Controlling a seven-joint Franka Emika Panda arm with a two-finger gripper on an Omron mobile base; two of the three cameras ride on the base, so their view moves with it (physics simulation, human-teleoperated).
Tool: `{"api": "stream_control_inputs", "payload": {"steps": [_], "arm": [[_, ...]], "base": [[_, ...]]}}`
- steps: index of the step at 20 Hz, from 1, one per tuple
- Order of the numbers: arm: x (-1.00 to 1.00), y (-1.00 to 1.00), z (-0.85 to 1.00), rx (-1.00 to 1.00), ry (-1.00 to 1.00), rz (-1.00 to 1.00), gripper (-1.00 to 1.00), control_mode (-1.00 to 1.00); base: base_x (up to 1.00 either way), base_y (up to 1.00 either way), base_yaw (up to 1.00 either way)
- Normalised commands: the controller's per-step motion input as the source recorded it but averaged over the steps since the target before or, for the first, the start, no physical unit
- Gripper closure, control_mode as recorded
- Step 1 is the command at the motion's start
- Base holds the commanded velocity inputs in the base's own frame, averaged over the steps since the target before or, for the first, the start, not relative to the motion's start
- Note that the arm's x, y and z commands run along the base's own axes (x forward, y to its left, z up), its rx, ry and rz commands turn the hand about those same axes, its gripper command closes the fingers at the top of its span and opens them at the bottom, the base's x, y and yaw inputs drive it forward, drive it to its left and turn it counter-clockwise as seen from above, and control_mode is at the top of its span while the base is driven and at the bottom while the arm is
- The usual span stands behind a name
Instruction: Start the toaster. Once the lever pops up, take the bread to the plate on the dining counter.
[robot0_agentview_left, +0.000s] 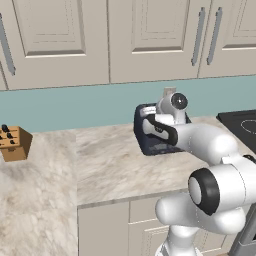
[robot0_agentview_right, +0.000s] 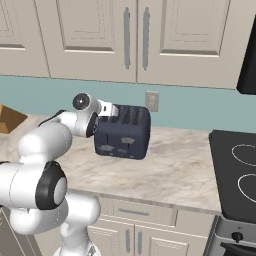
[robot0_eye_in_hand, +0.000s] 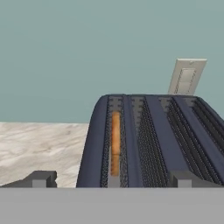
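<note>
End effector (robot0_eye_in_hand: 111, 179) open w/ nothing held, just above toaster (robot0_agentview_right: 123, 132); bread (robot0_eye_in_hand: 115, 144) in slot.

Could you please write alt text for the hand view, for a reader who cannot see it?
The dark blue toaster seen close from above, with the bread standing in its leftmost slot. The open tool hangs just before it, fingertips apart. Behind are a marbled counter, teal wall and wall outlet.

The boxy dark navy-blue toaster (robot0_agentview_left: 150, 142) is largely hidden by the white arm in the left base view. The golden-brown bread slice (robot0_eye_in_hand: 115, 142) is seen edge-on only, apparently sunk in its slot. The black stovetop (robot0_agentview_right: 235, 172) is cut off by the frame's edge.
</note>
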Motion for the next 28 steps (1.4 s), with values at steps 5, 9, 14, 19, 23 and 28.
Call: {"api": "stream_control_inputs", "payload": {"steps": [5,9,14,19,23,28], "arm": [[0.00,-0.03,0.00,0.00,0.00,0.00,-1.00,-1.00],[0.00,-0.01,0.00,0.00,0.00,0.00,-1.00,-1.00],[0.00,-0.04,0.00,0.00,0.00,0.00,-1.00,-1.00],[0.00,-0.08,0.00,0.00,0.00,0.00,-1.00,-1.00],[0.00,0.00,0.00,0.00,0.00,0.00,-1.00,-1.00],[0.00,0.00,0.00,0.00,0.00,0.00,-1.00,-1.00]], "base": [[0.00,0.00,0.00],[0.00,0.00,0.00],[0.00,0.00,0.00],[0.00,0.00,0.00],[0.00,0.00,0.00],[0.00,0.00,0.00]]}}
